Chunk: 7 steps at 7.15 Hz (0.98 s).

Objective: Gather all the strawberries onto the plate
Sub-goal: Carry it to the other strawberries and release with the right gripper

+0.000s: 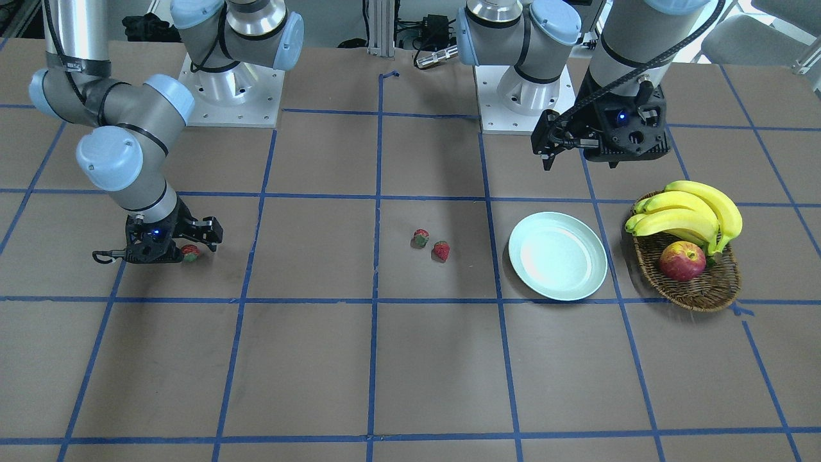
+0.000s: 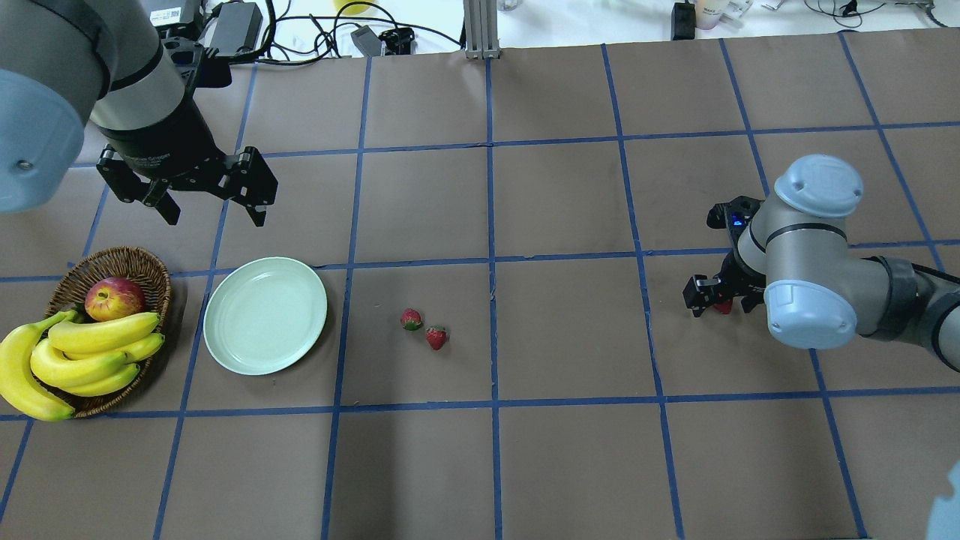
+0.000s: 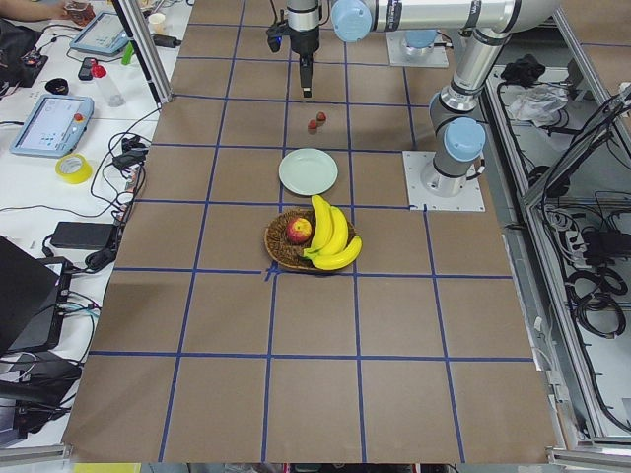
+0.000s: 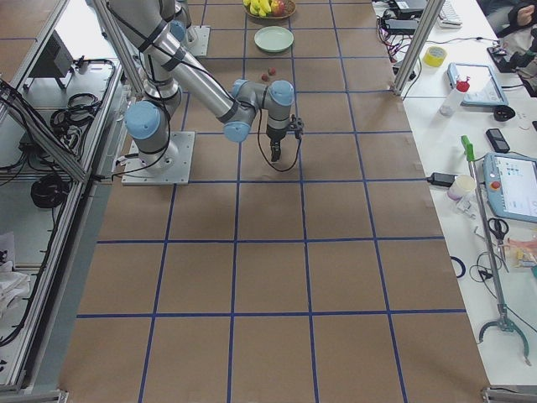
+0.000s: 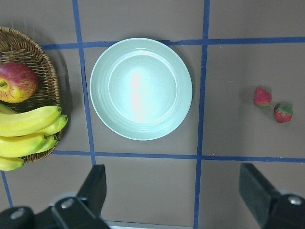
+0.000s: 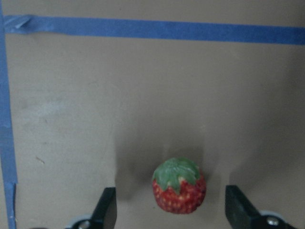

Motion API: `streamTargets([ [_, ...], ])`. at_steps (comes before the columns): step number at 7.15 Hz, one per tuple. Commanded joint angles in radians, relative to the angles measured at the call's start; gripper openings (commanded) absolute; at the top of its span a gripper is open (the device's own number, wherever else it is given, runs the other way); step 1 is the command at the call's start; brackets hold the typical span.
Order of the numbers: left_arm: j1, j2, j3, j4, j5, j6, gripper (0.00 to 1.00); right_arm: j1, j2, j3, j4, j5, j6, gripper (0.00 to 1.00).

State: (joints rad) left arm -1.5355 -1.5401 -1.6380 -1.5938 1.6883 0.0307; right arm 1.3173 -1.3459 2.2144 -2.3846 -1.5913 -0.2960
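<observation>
Right pincer sits low at the table, spread wide, with one strawberry between its fingers and a gap on each side. Its wrist view shows that gap; the overhead view hides most of the fruit. Left pincer hangs spread above the plate. Two more strawberries lie just beside each other on the table near the plate. All are red, seeded and green-capped.

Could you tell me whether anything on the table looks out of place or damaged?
Nothing stands out. The plate sits flat and empty, two strawberries lie whole on the table, and the third strawberry sits inside the open right tool.
</observation>
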Motion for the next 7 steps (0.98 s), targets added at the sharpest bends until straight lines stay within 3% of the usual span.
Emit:
streamTargets([
  [1,0.000,0.000,0.001,0.002,0.011,0.000,1.00,0.000,-0.001,0.001,-0.002,-0.001,-0.003,0.15],
  [3,0.000,0.000,-0.002,0.000,0.011,0.000,1.00,0.000,-0.009,-0.007,-0.010,-0.002,-0.048,0.07],
  [5,0.000,0.000,-0.006,0.002,0.008,0.000,1.00,0.054,-0.021,-0.034,-0.015,0.016,0.021,0.05],
  [7,0.000,0.002,-0.008,0.002,0.011,0.000,1.00,0.294,-0.015,-0.140,0.005,0.044,0.287,0.06],
])
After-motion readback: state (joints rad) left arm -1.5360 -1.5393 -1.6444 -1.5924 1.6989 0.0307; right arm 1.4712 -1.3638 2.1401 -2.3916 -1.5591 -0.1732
